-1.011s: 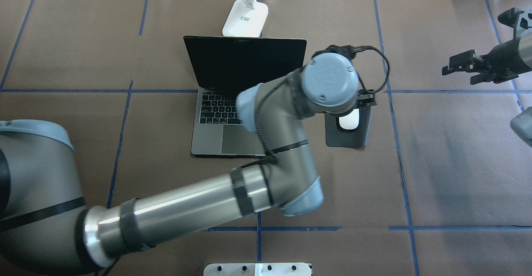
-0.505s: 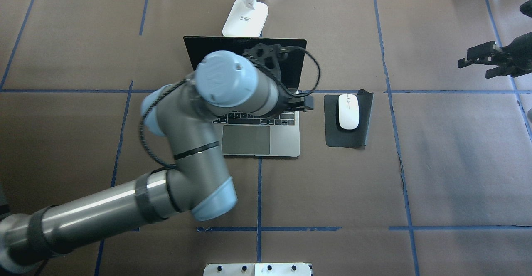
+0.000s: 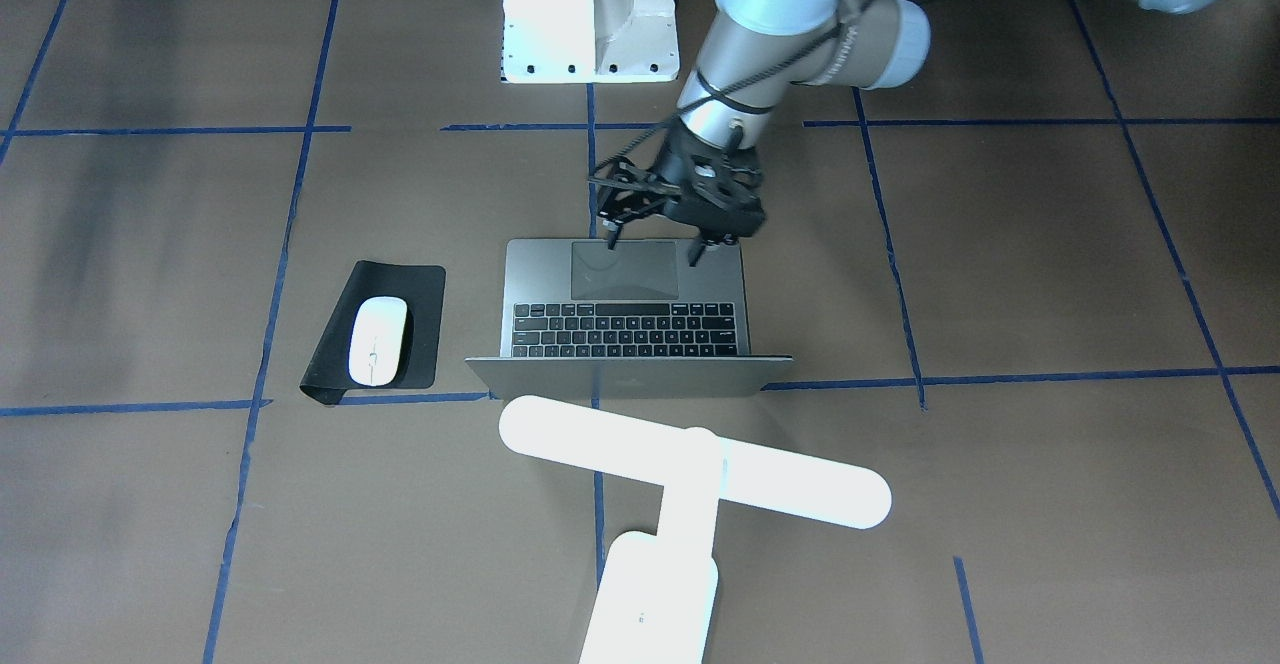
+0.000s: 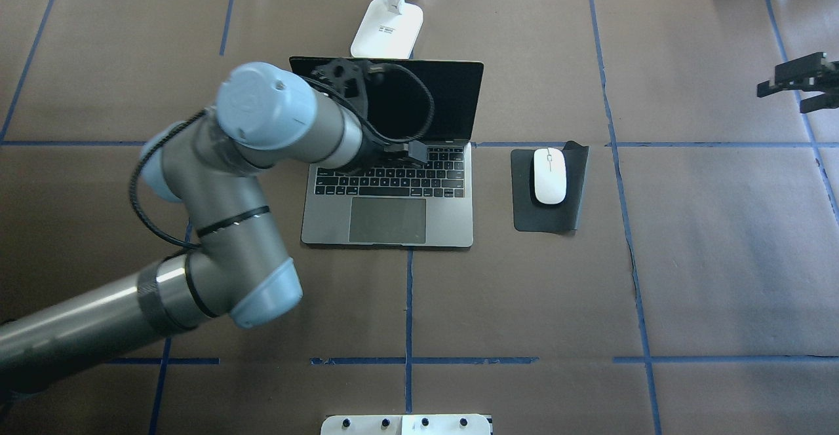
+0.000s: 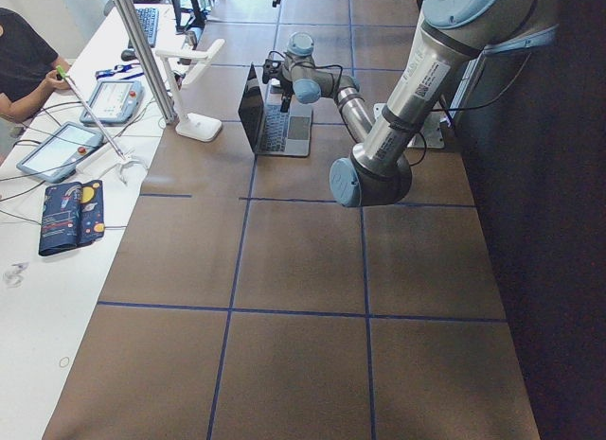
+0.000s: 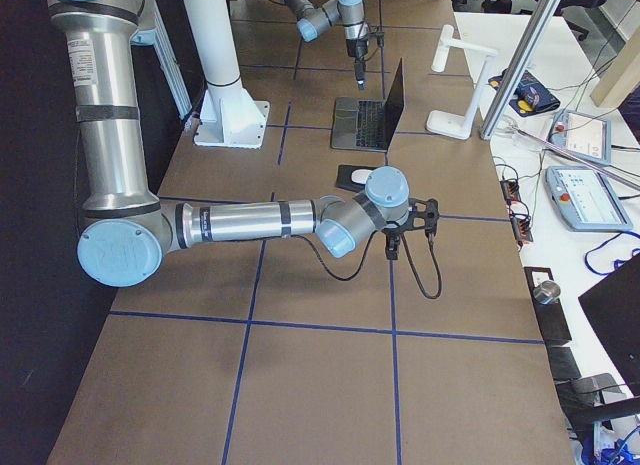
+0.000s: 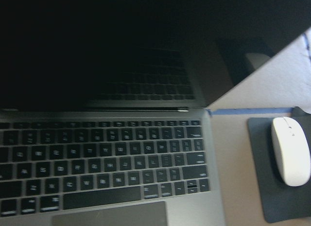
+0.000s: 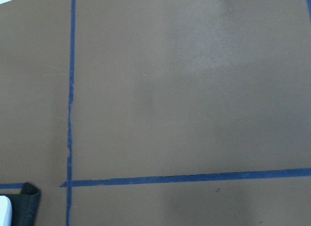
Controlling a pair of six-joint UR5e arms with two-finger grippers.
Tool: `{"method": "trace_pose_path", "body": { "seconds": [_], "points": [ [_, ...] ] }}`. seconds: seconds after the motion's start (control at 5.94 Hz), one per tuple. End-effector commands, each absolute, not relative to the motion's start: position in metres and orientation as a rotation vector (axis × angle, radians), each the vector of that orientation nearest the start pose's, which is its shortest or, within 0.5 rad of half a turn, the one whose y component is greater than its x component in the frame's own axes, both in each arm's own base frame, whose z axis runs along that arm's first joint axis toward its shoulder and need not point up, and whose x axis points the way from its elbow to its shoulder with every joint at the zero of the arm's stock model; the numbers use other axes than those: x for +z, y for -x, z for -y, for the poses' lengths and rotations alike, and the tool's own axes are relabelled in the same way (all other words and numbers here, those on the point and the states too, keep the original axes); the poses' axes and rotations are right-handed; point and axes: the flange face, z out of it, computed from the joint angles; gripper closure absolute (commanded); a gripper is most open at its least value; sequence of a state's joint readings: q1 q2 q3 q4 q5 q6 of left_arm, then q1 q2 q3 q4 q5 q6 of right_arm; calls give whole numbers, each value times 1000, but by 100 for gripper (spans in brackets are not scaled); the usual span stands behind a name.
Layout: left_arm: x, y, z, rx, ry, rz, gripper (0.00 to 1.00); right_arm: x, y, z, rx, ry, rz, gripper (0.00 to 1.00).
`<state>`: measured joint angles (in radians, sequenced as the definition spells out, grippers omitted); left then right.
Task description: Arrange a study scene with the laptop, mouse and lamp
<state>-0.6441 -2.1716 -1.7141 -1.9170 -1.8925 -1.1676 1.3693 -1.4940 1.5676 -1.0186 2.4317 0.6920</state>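
Note:
The laptop [image 4: 452, 219] stands open at the table's middle, its screen dark; it also shows in the front view [image 3: 625, 319]. The mouse [image 4: 549, 175] lies on the mouse pad to the laptop's right, and shows in the front view [image 3: 377, 340] and the left wrist view [image 7: 290, 150]. The lamp [image 3: 700, 474] stands behind the laptop's lid, its base [image 4: 387, 29] at the far edge. My left gripper [image 3: 655, 250] hovers open and empty above the laptop's keyboard. My right gripper [image 4: 777, 78] is open and empty at the far right edge.
A black mouse pad [image 4: 557, 220] with a curled far corner lies under the mouse. The white robot pedestal [image 3: 590, 14] stands at the near table edge. Blue tape lines cross the brown table. A side bench with tablets [image 5: 57, 151] and a metal post [image 5: 142, 52] runs behind the lamp.
My left arm has swung left, from over the mouse pad to over the laptop. My right gripper has drawn back towards the right edge. The mouse stays on the pad.

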Motion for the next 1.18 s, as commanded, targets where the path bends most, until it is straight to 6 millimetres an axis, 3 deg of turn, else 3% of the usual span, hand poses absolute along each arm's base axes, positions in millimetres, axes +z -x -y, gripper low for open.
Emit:
{"method": "trace_pose_path", "body": {
  "seconds": [0.0,0.17,0.34,0.67,0.84,1.01],
  "points": [
    [288,-388,493,55,-364,-953,0,587,6,542,50,-160,872,0],
    [336,-335,512,87,-366,-892,0,603,-20,538,-34,-154,818,0],
    [384,-275,527,130,-374,-828,0,607,-25,535,-52,-153,796,0],
    [494,-98,536,193,-384,-721,0,617,-23,529,-54,-138,765,0],
    [536,-59,539,193,-355,-686,0,619,-23,528,-45,-113,771,0],
    [559,-26,542,133,-327,-668,0,618,-23,512,-49,-114,776,0]
  ]
}}
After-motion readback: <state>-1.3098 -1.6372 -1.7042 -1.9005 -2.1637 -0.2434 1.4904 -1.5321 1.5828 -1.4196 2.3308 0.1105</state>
